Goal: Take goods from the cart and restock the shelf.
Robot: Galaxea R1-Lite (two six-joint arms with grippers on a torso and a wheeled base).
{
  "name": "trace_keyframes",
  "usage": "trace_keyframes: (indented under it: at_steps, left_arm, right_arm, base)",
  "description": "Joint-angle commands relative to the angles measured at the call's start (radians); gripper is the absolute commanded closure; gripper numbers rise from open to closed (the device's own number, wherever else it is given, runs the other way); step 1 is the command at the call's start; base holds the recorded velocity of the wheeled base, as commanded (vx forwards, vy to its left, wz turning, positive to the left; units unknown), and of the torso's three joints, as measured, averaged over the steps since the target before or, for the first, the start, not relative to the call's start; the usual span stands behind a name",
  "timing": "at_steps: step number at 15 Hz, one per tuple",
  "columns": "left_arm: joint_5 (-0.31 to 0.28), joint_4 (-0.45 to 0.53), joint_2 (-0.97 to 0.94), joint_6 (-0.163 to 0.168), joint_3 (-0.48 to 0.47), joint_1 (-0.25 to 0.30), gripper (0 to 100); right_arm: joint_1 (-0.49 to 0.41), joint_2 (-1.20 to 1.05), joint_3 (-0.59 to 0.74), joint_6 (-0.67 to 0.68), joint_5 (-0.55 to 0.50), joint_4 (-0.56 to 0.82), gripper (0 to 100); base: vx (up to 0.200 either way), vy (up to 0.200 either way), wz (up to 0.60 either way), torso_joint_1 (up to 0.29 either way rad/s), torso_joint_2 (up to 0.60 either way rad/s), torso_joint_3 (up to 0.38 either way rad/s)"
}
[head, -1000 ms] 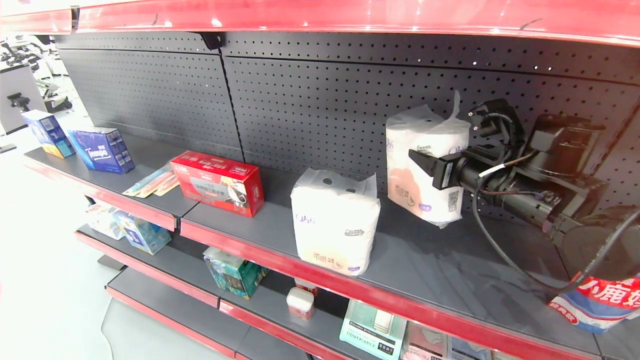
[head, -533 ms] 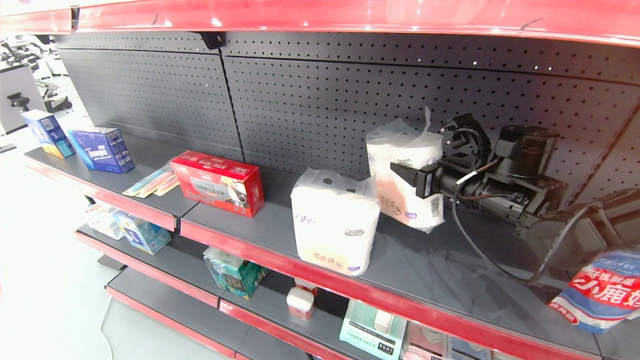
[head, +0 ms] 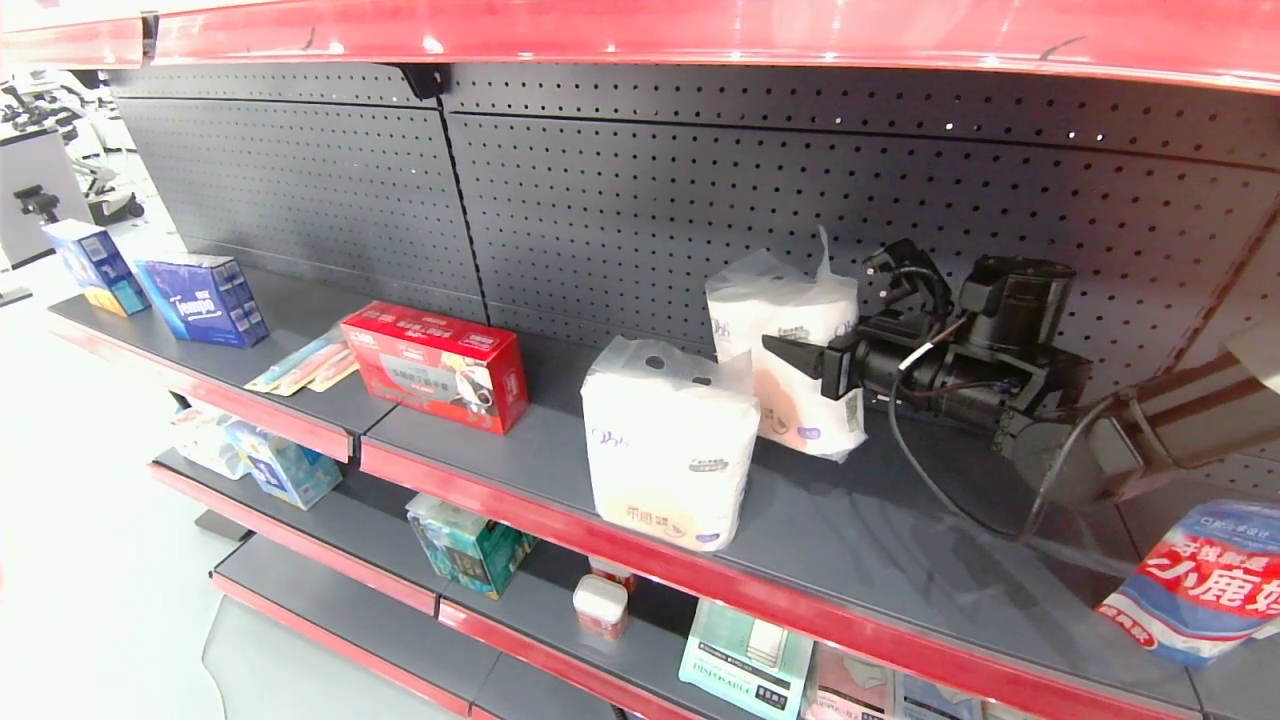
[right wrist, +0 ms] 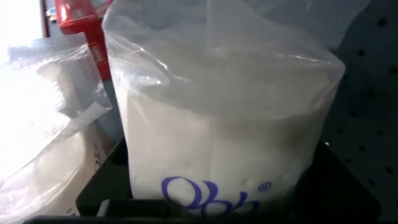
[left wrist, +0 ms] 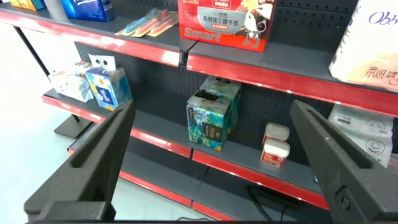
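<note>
My right gripper (head: pixel 800 358) was clamped on the tissue pack (head: pixel 770 310), tilted low over the shelf (head: pixel 900 540), just right of and behind the standing pack (head: pixel 668 450) (whether it touched down, I couldn't tell). Releasing at that tilt risked a topple; any drift left could shove the neighbour off the near edge

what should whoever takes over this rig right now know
Left claw: open, empty, facing the lower shelves.
Right claw: shut on the held pack, tilted near the back of the shelf, behind and to the right of the front pack.
Done: front pack stands on the shelf.
Left: set the held pack down, release it, fetch more goods.
</note>
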Motion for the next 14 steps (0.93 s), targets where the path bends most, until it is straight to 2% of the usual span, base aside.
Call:
trace_keyframes:
  at_steps: [1,5,14]
  left_arm:
    - [0.002,0.0,0.001,0.0,0.0,0.0,0]
    - [0.0,0.0,0.001,0.0,0.0,0.002,0]
    - [0.0,0.0,0.0,0.0,0.0,0.0,0]
  right_arm:
    - [-0.002,0.028,-0.019,-0.017,0.022,0.0,100]
    - [-0.014,0.054,-0.053,-0.097,0.142,0.001,100]
    - [-0.008,0.126,-0.068,-0.137,0.166,0.0,100]
  base:
    - [0.0,0.0,0.0,0.0,0.0,0.0]
    - [0.0,0.0,0.0,0.0,0.0,0.0]
    - [0.0,0.0,0.0,0.0,0.0,0.0]
